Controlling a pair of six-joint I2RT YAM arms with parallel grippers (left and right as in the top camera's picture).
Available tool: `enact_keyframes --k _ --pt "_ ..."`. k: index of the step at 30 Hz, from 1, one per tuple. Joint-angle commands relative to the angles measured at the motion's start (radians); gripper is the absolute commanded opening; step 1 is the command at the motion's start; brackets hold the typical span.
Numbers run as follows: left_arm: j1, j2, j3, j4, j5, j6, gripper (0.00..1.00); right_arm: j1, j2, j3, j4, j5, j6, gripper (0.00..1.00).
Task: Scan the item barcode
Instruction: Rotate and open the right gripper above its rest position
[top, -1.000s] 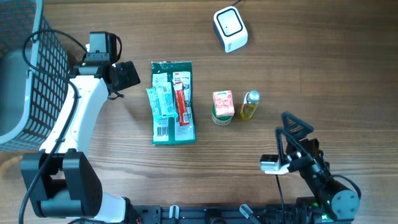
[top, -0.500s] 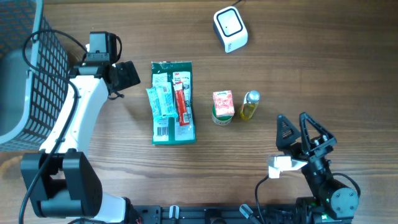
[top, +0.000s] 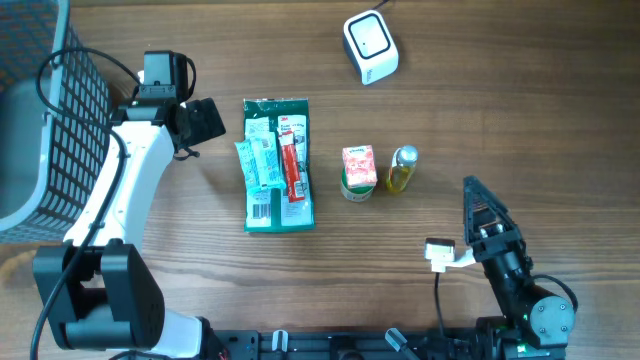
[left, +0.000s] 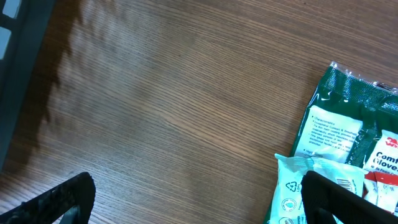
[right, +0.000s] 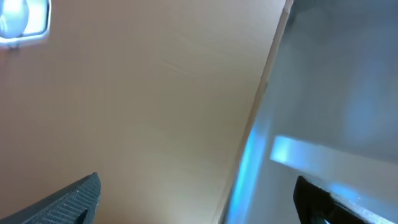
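The green packet (top: 277, 165) lies flat just left of the table's middle. Its barcode (top: 262, 208) faces up at the packet's 7 o'clock corner. The scanner (top: 370, 46) sits well apart at the packet's 1 o'clock, near the far edge. At the packet's 3 o'clock stand a small pink carton (top: 358, 170) and, just beside it, a little bottle (top: 402, 169). The left gripper (top: 214, 120) hangs at the packet's 10 o'clock, fingers (left: 59, 199) spread wide with nothing between them, and it has not moved over the last second. The right gripper (top: 478, 200), at the table's 5 o'clock, is the only thing that has changed: it has twisted about its wrist and now shows edge-on from above. Its jaws are spread and empty, and its own camera, blurred, seems to look away from the table. No item has been lifted, so I judge that scanning has not started. The packet looks the likelier pick, being nearest the left gripper.
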Motion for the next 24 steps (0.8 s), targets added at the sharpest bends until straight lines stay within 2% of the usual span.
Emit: enact_keyframes --k 1,2,4,9,15,19,21,24 --pt "0.003 0.008 -0.006 0.000 -0.013 -0.002 1.00 0.003 0.000 0.000 -0.016 0.091 0.631 1.00" --pt "0.003 0.008 -0.006 0.000 -0.013 -0.002 1.00 0.003 0.000 0.000 -0.024 0.133 0.817 1.00" --pt "0.003 0.008 -0.006 0.000 -0.013 -0.001 1.00 0.003 0.000 0.000 -0.045 0.166 1.036 1.00" --pt "0.003 0.008 -0.006 0.000 -0.013 -0.002 1.00 0.003 0.000 0.000 -0.114 0.165 1.271 1.00" --pt "0.003 0.008 -0.006 0.000 -0.013 -0.002 1.00 0.003 0.000 0.000 -0.140 0.200 1.305 1.00" --pt "0.003 0.008 -0.006 0.000 -0.013 -0.002 1.00 0.003 0.000 0.000 -0.257 0.361 1.421 1.00" --pt "0.003 0.008 -0.006 0.000 -0.013 -0.002 1.00 0.003 0.000 0.000 -0.369 0.365 1.424 1.00" --pt "0.003 0.008 -0.006 0.000 -0.013 -0.002 1.00 0.003 0.008 0.000 -0.365 0.344 1.365 1.00"
